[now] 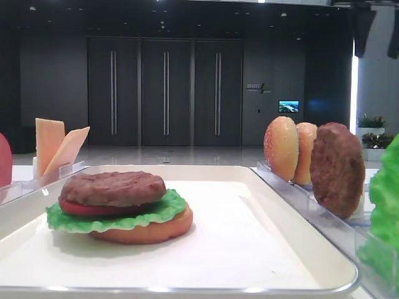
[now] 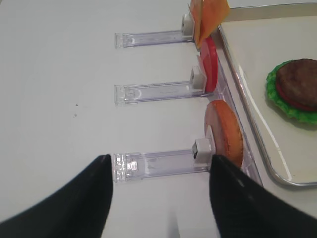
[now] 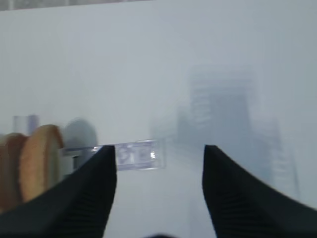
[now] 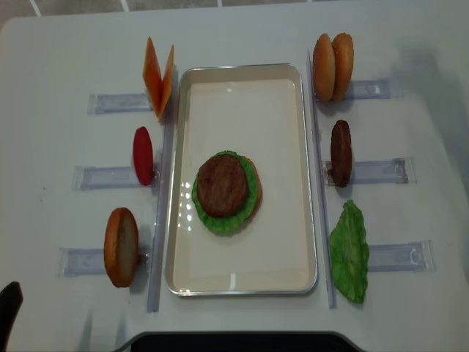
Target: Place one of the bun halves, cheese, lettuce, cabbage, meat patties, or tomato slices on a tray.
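Observation:
On the white tray (image 4: 300, 183) lies a stack: a bun half (image 1: 149, 232), lettuce (image 4: 249, 209), a tomato slice (image 1: 81, 208) and a meat patty (image 4: 222, 183) on top. My left gripper (image 2: 161, 166) is open and empty over the table, at the outer end of the rack that holds a bun half (image 2: 225, 134). My right gripper (image 3: 159, 153) is also open and empty, with two bun halves (image 3: 42, 158) to its left. On the racks stand cheese (image 4: 159, 73), a tomato slice (image 4: 143, 155), a patty (image 4: 341, 152) and lettuce (image 4: 350, 253).
Clear plastic racks (image 4: 110, 176) flank both long sides of the tray, each running outward across the white table. A rack end (image 3: 136, 154) lies just beyond my right fingertips. A dark edge (image 4: 234, 343) borders the table's near side.

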Robot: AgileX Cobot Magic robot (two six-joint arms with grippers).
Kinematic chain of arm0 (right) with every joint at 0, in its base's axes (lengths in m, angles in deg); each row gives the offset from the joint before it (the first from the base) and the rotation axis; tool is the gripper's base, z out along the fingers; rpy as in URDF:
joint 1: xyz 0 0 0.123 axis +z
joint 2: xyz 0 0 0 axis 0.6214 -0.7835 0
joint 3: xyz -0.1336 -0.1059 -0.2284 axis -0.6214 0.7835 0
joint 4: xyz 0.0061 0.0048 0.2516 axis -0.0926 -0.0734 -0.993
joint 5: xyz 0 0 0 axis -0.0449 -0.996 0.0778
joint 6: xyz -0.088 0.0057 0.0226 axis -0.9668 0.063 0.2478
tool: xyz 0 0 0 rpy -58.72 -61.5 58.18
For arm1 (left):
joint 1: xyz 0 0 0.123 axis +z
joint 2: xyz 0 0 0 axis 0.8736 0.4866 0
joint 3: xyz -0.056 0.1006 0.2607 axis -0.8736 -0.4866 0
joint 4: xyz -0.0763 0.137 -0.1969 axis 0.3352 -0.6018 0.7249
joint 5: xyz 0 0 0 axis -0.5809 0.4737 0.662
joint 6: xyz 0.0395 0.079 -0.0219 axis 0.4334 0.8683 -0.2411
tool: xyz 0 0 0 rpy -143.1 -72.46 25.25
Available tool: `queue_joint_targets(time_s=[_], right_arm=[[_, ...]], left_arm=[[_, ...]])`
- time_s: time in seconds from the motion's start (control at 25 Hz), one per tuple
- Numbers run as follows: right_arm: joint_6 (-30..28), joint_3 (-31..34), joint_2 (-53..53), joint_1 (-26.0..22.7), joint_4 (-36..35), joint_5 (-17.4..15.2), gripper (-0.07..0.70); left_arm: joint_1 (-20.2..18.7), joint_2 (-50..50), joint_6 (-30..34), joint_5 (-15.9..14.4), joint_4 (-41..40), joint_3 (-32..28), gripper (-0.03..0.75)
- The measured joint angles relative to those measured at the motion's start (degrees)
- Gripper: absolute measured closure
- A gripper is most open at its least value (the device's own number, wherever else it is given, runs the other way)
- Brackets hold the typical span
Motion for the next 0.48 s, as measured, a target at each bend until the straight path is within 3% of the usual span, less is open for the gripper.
queue_joint_targets(time_s=[0.12, 0.24, 0.48], right_arm=[[-0.1, 1.9, 1.9, -1.8, 4.1, 0.0, 0.277], [-0.1, 7.8, 6.2, -3.0, 4.5, 0.2, 0.290], [-0.1, 35.0, 23.1, -3.2, 4.4, 0.2, 0.293]], left_arm=[[0.0, 0.0, 0.0, 0.0, 0.0, 0.0, 0.244], [0.0, 0.0, 0.0, 0.0, 0.0, 0.0, 0.244], [0.0, 0.0, 0.0, 0.0, 0.0, 0.0, 0.244]])
